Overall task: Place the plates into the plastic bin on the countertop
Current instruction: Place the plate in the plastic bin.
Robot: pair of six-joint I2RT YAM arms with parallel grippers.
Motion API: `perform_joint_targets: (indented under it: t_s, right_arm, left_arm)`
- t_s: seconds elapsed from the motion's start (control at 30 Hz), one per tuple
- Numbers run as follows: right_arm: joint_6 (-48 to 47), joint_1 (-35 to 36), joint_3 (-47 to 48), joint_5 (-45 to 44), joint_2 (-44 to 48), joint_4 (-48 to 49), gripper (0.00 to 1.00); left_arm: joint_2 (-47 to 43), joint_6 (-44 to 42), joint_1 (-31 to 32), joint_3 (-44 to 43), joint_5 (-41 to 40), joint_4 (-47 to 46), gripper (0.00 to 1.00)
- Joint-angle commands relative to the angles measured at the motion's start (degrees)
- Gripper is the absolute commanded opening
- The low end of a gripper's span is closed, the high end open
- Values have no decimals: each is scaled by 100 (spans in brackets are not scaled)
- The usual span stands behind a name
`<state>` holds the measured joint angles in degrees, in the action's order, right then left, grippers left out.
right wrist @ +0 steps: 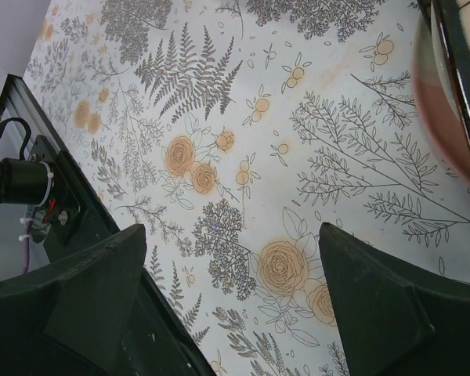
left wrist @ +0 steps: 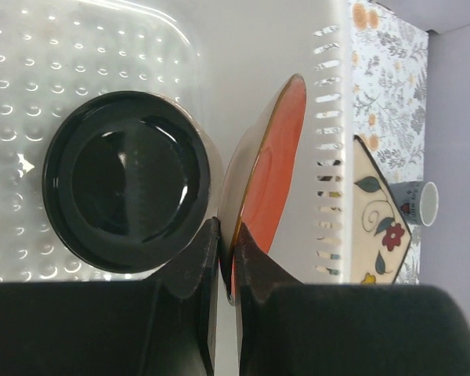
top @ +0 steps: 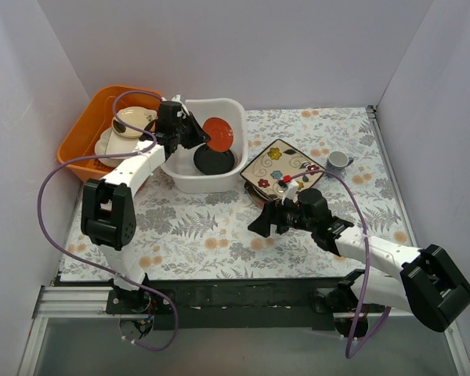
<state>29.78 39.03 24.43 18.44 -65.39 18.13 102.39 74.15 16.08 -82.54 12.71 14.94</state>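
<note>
Over plastic bin [top: 197, 185], left hand [left wrist: 225, 235] tight on rim of red saucer [left wrist: 278, 164], apparently tilted.

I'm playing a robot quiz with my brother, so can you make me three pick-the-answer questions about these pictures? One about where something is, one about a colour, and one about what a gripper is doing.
1. The right gripper is: A) open with nothing between its fingers; B) shut on nothing; C) shut on a plate.
2. The tub holding the cream dishes is: A) blue; B) orange; C) green.
3. The small dark round plate lies: A) in the tub; B) between the right gripper's fingers; C) in the white bin.

Answers:
1 A: its fingers stand wide apart over bare countertop.
2 B: its walls are bright orange.
3 C: it lies flat on the bin's floor.
</note>
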Motion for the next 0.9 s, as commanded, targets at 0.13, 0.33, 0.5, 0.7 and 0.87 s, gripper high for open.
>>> perform_joint_targets:
  t_s: [0.13,0.33,0.5,0.7,0.87]
  right_arm:
    - [-51,0,229,143,-115,217,98]
    - [-43,-9,221,143,-124,235,98]
    - [-42,-9,299,230,-246,226,98]
    - [-16,-9,300,274,-299,270,98]
    - [-25,-9,273,239,-255,244,97]
  left_arm:
    - [369,-173,-69,-535,30,343,0]
    - [650,-278,-69,-623,12,580,0]
    - [712,-348,-69,-509,-84,615,0]
    - [870,-427,-69,-473,-102,677,0]
    - [958,-454,-69,-456,-49,721,0]
